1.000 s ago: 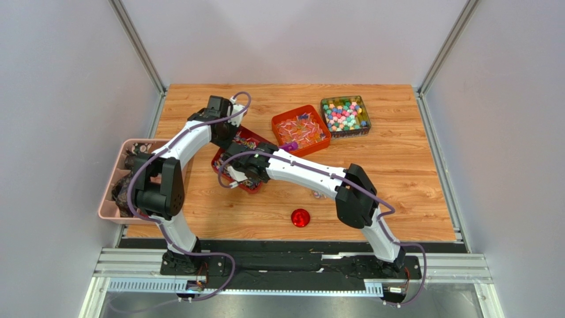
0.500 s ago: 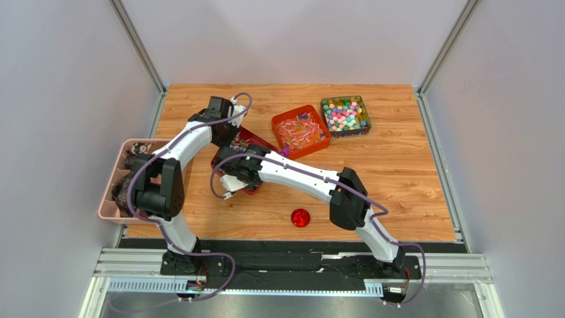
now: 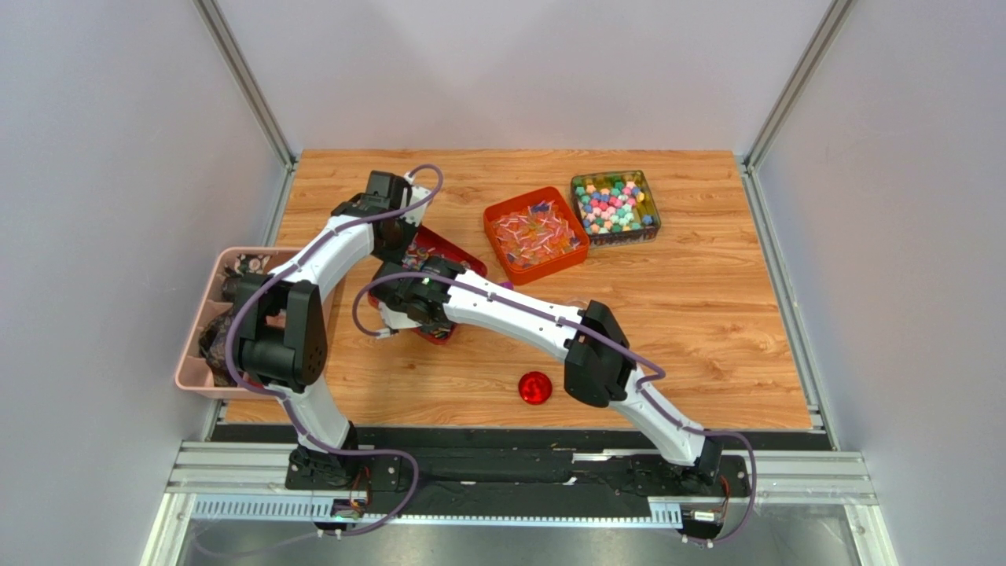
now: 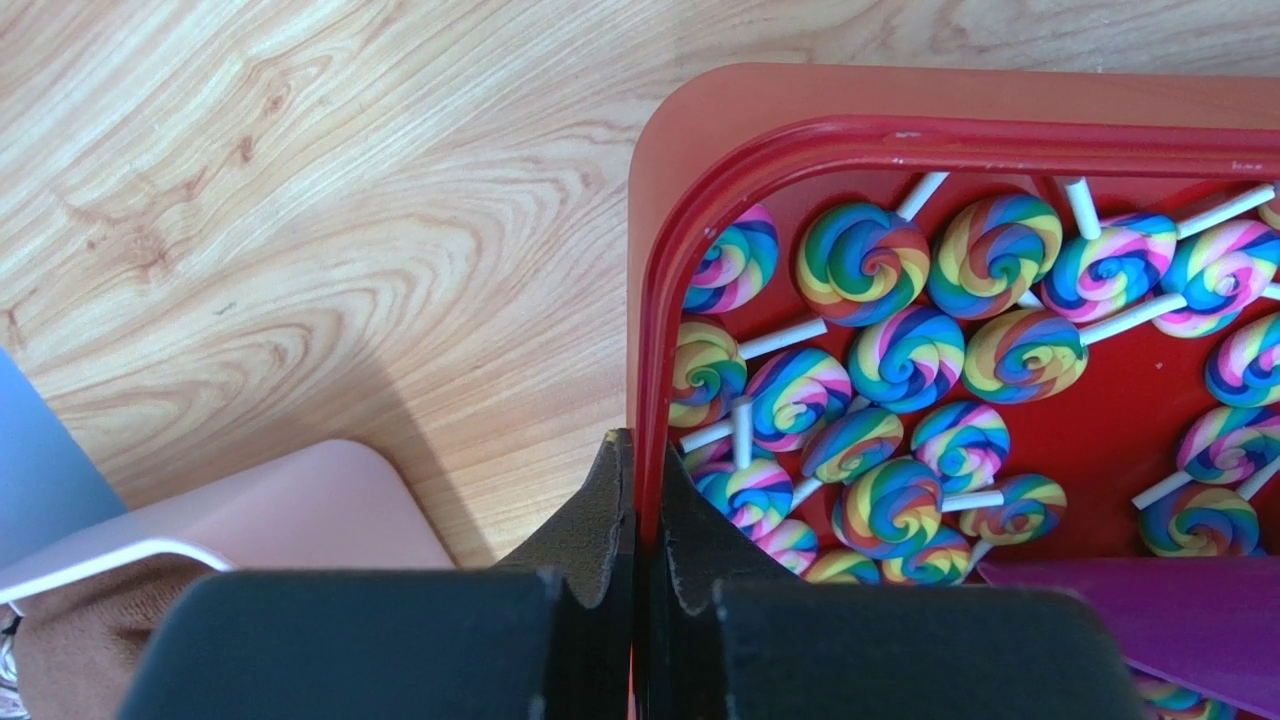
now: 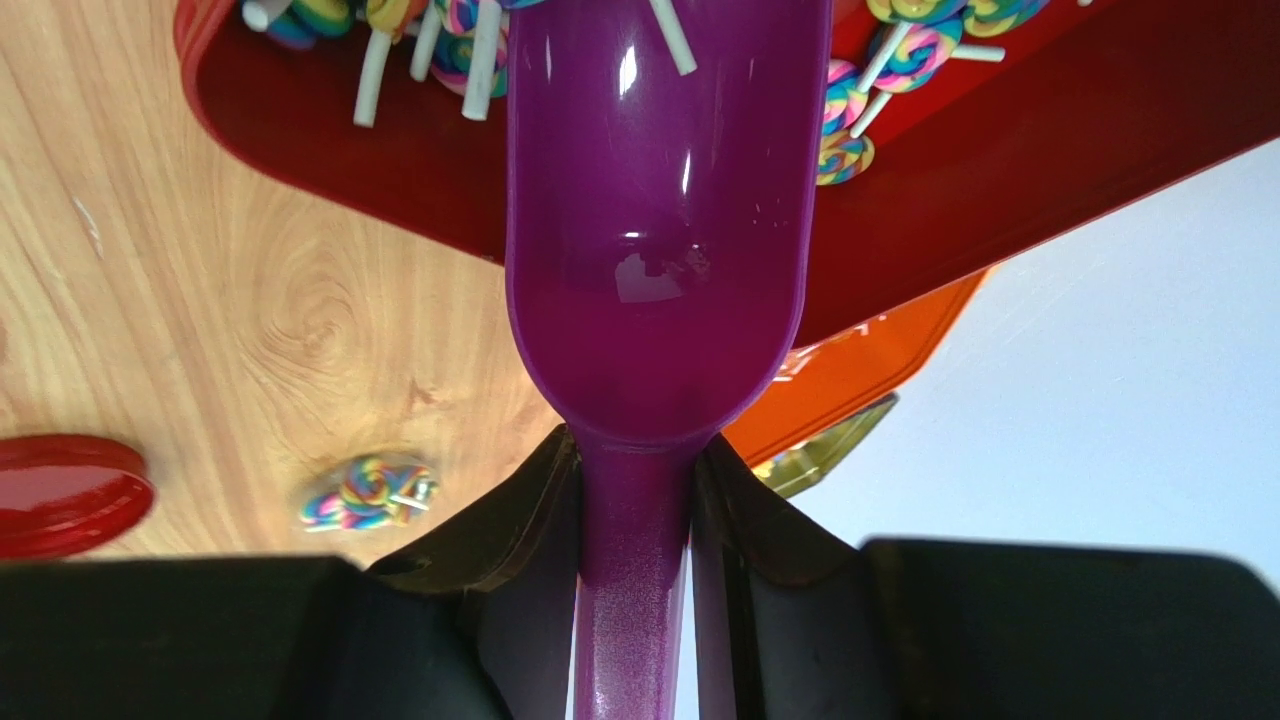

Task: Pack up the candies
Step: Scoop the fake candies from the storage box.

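Nearest we list a red lid (image 3: 535, 387) on the table (image 3: 709, 307), and near it a clear jar holding several lollipops. Next, the right gripper (image 5: 634, 477): its fingers pinch the handle of a purple scoop (image 5: 661, 225), whose bowl crosses the near wall of the red tray (image 4: 902, 132) with its tip among the lollipops (image 4: 906, 357); the bowl looks all but empty. Next, the left gripper (image 4: 642, 480), fingers pressed together on that tray's rim at the corner beside the pink bin (image 4: 286, 503). Farther back we list the orange tray (image 3: 488, 216), holding the wrapped candies (image 3: 537, 234), and touching it a tin (image 3: 580, 210) of round sweets. Hazards, in our judgement: a hard push of the scoop could slide or tip the red tray against a grip that holds only a thin rim. Sticks could snag on the lip and flick lollipops onto the table. The two arms work close together and could knock each other. An overfull scoop could spill.
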